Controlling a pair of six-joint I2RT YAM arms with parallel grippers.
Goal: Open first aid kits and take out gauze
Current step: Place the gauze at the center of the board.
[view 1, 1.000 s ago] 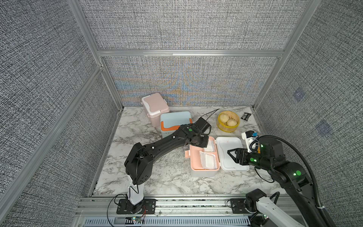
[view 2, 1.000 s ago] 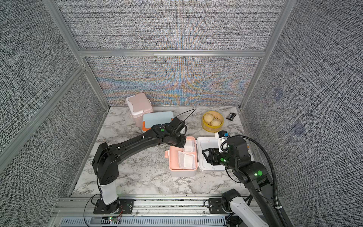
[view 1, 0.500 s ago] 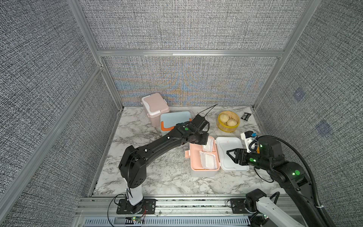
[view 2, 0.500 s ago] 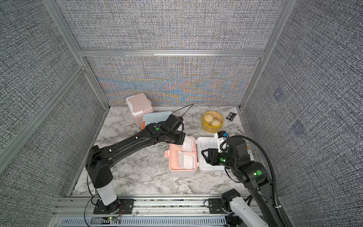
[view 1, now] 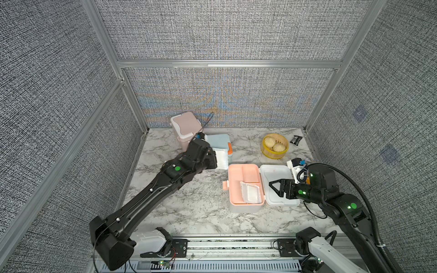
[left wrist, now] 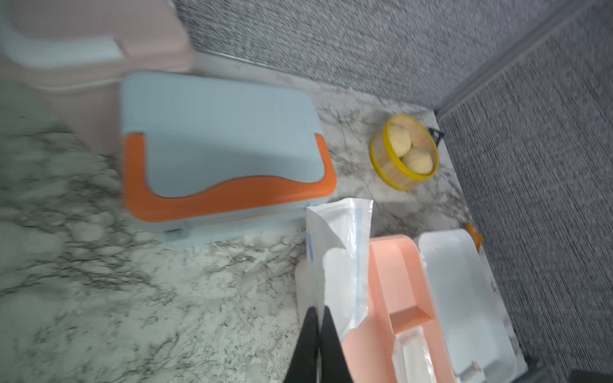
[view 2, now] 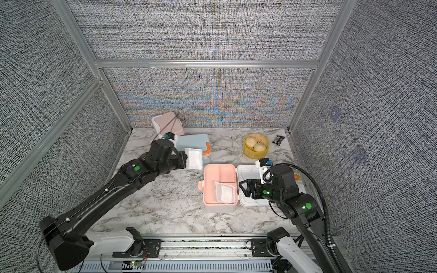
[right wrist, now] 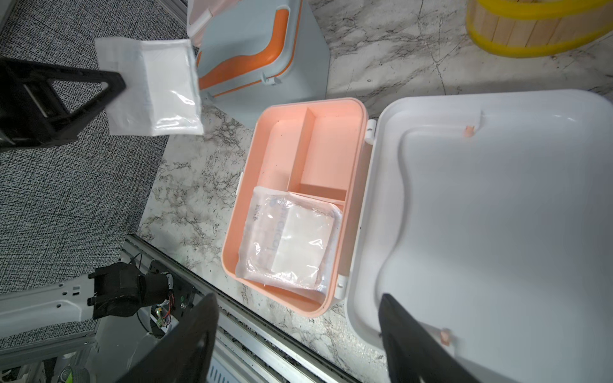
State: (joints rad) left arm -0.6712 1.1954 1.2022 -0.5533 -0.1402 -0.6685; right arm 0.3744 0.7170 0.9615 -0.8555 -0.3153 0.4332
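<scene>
I count three kits, two gauze packets. My left gripper [view 2: 185, 161] clamps gauze packet [view 2: 194, 158] by its edge, packet sticking out rightward, off table (closed blue kit [view 2: 192, 141] just behind, pink kit [view 2: 168, 123] beyond). Open peach kit [view 2: 220, 208]: second packet [view 2: 224, 192] askew in near compartment. My right gripper [view 2: 243, 189] spread wide over white lid [view 2: 250, 171].

Marble table [view 1: 189, 208] carries the pink kit [view 1: 185, 125], blue kit [view 1: 218, 140], open peach kit [view 1: 237, 179], yellow bun basket [view 1: 272, 154] and black packet [view 1: 296, 139].
</scene>
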